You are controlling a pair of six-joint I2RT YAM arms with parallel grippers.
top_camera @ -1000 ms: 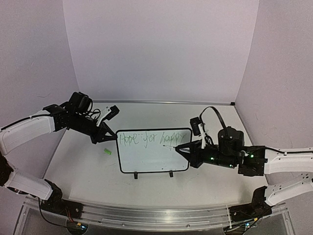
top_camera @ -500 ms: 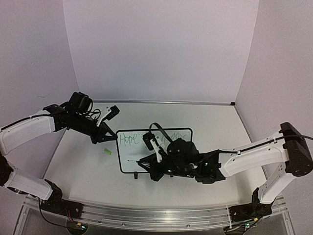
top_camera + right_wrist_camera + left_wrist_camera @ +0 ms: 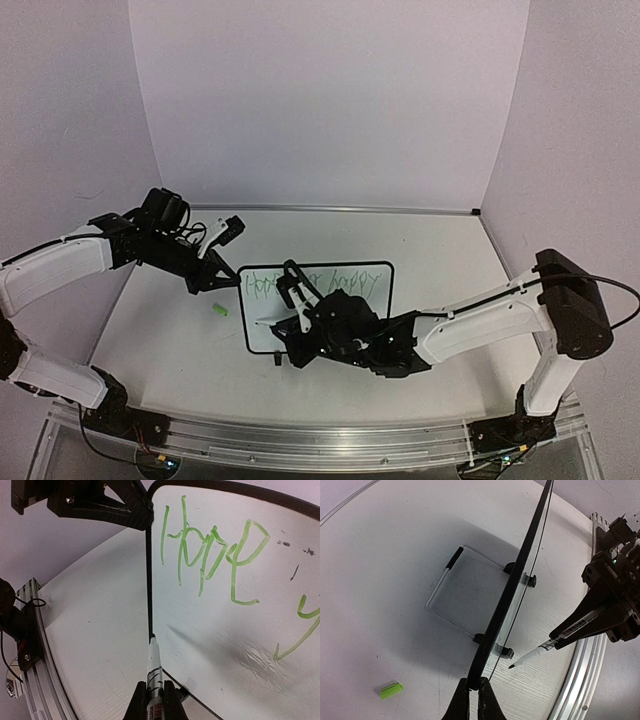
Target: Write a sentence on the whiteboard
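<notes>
The whiteboard (image 3: pixel 368 306) stands upright mid-table on two black feet clips (image 3: pixel 492 647). Its top line carries the sentence (image 3: pixel 310 282) in light green, and the word "Hope" (image 3: pixel 215 550) shows close up in the right wrist view. My left gripper (image 3: pixel 232 281) (image 3: pixel 474 702) is shut on the board's black edge (image 3: pixel 507 592) at its upper left corner. My right gripper (image 3: pixel 283 332) (image 3: pixel 151 700) is shut on a white marker (image 3: pixel 154 667) (image 3: pixel 540 652). The marker's tip sits just off the board's left edge, below "Hope".
A green marker cap (image 3: pixel 220 310) (image 3: pixel 391 690) lies on the table left of the board. The aluminium rail (image 3: pixel 320 440) (image 3: pixel 585 665) runs along the near edge. Purple walls close in the back and sides. My right arm stretches across the board's lower half.
My right gripper has swept with the marker from the right end of the top line to the board's lower left. The left gripper and the board have stayed put.
</notes>
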